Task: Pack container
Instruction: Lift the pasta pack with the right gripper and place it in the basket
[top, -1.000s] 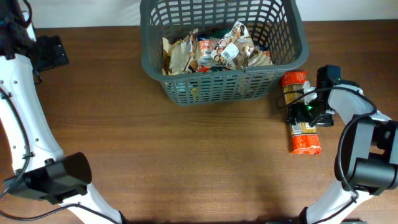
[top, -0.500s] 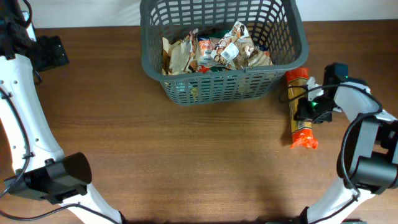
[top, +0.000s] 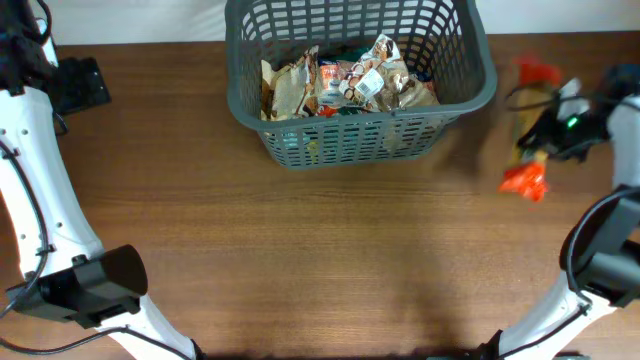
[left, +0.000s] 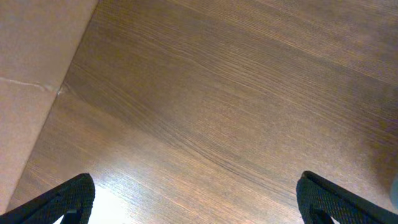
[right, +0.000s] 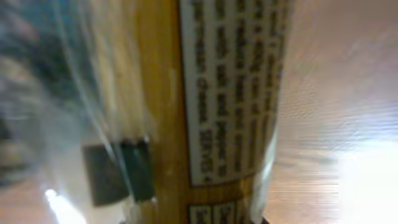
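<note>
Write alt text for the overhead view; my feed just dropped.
The right tool grips a long orange-and-yellow packet, blurred, just right of the dark grey basket, which already holds crumpled snack packets. The left arm sits along the left edge of the wooden table, away from the basket.

The table (top: 300, 260) is mid-brown wood with a fine darker grain, shining pale under the left gripper (left: 200, 202), whose fingers (left: 68, 198) are black. At the middle of the far edge, the basket (top: 350, 142) is dark grey, its walls a lattice of slots. The snack packets (top: 345, 85) in it are tan, brown, white and red, with some teal. Near the right edge, the packet (top: 526, 150) is orange-red at both ends and yellow between. Close up (right: 211, 93) it is yellow under clear film, with a white label in dark print. The right gripper (top: 548, 125) is dark with a green light. Both arms, left (top: 30, 170) and right (top: 628, 150), are white with black joints.
</note>
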